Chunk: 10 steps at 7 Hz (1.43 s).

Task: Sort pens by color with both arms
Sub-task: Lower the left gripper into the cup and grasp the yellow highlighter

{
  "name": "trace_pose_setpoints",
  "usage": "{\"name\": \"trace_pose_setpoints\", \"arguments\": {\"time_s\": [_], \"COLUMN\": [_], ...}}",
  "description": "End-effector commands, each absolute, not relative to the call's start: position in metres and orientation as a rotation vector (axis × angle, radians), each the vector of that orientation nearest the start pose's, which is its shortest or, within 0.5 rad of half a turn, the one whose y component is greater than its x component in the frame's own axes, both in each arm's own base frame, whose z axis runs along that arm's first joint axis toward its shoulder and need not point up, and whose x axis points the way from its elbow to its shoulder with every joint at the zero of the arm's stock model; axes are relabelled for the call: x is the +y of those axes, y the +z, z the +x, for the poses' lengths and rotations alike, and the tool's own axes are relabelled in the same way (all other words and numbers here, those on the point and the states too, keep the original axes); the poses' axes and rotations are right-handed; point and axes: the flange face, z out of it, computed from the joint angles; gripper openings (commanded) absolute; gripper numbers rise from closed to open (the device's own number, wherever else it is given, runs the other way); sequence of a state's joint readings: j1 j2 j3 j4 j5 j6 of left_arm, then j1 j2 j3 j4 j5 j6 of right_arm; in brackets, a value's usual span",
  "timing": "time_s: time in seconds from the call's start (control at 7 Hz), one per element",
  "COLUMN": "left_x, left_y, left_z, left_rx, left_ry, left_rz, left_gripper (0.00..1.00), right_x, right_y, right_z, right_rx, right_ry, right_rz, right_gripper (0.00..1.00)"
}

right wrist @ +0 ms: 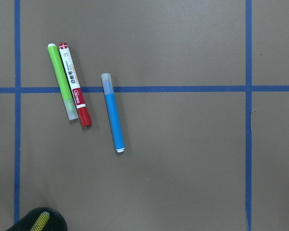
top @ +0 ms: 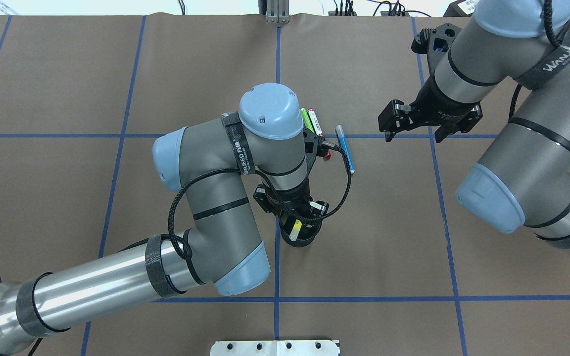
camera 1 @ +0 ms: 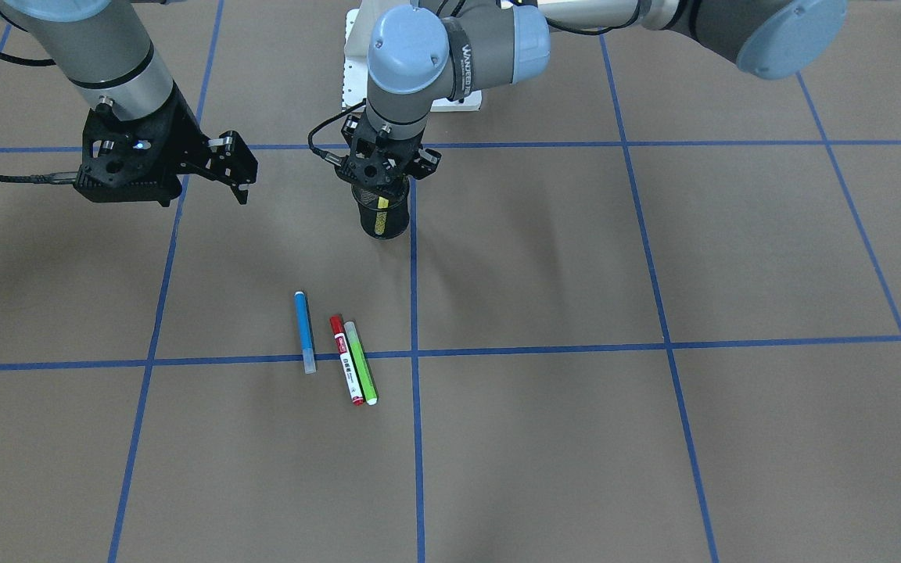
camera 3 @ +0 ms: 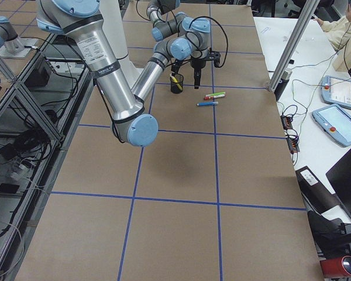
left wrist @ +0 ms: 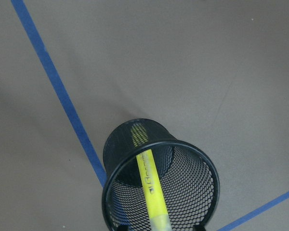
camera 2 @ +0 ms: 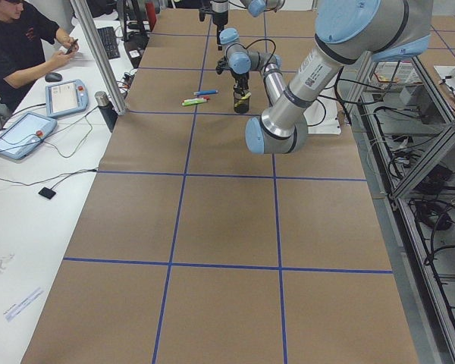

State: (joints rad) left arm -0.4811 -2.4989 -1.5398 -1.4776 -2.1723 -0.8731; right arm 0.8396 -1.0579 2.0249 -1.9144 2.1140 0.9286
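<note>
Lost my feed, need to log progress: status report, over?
Left end effector open above mesh cup, yellow pen inside. Right end effector open, empty. On table: blue pen, red pen, green pen. No obstruction seen.

Yellow pen (left wrist: 151,187) leans inside mesh cup (left wrist: 120,144); green pen (right wrist: 62,82) and red-capped white pen (right wrist: 74,84) lie flat, apparently touching; blue pen (right wrist: 112,113) just beside.
</note>
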Motion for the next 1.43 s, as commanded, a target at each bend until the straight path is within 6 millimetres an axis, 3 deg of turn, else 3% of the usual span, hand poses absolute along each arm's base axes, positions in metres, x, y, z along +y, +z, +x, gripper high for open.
{"name": "trace_pose_setpoints", "arguments": {"time_s": [0.0,0.71,1.29], "left_x": [-0.397,-0.399,-0.389], "left_y": [0.094,0.090,0.095], "left_z": [0.596,0.594,0.601], "left_rx": [0.970,0.955,0.939], "left_ry": [0.423,0.356,0.316], "left_rz": [-0.047,-0.048,-0.076], "left_gripper": [0.54,0.52,0.52], "right_x": [-0.474,-0.480,-0.481], "right_y": [0.221,0.226,0.226], "right_z": [-0.314,-0.313,-0.314], "right_rx": [-0.801,-0.793,-0.791], "right_ry": [0.015,0.020,0.020], "right_rz": [0.024,0.022,0.021], "right_gripper": [1.00,1.00,1.00]}}
